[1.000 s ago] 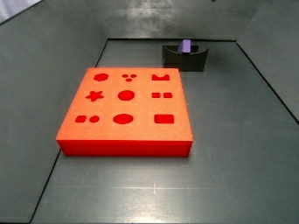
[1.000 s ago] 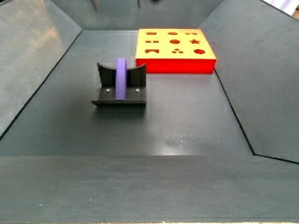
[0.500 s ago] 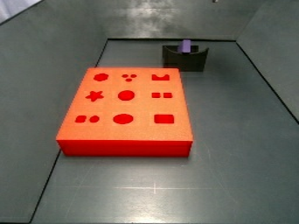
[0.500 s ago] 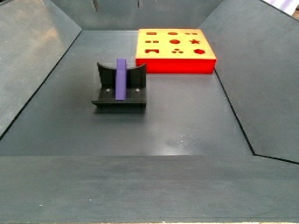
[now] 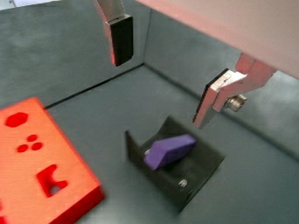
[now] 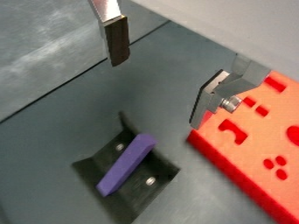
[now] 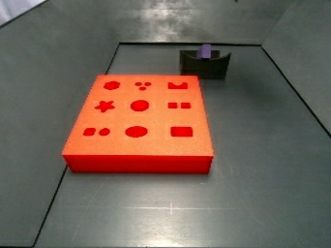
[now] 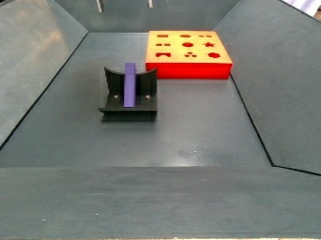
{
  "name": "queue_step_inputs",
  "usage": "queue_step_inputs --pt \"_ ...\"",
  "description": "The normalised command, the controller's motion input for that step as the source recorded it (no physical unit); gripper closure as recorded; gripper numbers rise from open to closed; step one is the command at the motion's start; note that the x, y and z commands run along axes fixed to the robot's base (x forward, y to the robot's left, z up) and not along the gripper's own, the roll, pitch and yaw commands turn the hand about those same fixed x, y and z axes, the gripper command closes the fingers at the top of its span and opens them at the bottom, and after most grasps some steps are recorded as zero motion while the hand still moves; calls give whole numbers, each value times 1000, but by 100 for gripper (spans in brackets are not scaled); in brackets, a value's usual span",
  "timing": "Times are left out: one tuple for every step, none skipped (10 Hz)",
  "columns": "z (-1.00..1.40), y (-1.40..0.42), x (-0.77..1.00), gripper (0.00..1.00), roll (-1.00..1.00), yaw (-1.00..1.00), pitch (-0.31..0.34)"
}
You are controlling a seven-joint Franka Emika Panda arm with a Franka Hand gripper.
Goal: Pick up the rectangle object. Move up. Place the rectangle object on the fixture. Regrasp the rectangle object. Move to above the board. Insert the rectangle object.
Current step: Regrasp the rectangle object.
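Observation:
The purple rectangle object lies in the notch of the dark fixture, apart from the fingers. Both side views show the rectangle object resting on the fixture. My gripper hangs open high above it, with nothing between its silver fingers. The red board with its shape cutouts lies flat on the floor beside the fixture, and its edge shows in both wrist views.
Sloped grey walls enclose the dark floor on all sides. The fixture stands near one wall, a short gap from the board.

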Motion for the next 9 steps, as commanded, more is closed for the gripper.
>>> queue_step_inputs --pt "16 -17 -10 0 1000 35 15" --pt "7 -21 3 0 1000 37 18" --pt "-7 -23 20 0 1000 40 26" --pt "-8 -25 35 0 1000 45 36" --pt "-8 -24 43 0 1000 48 44" --pt "-14 -29 64 0 1000 55 60" --pt "-13 -31 71 0 1000 60 72" --pt "-15 -35 88 0 1000 74 100" --pt "-17 -36 100 0 1000 97 132"
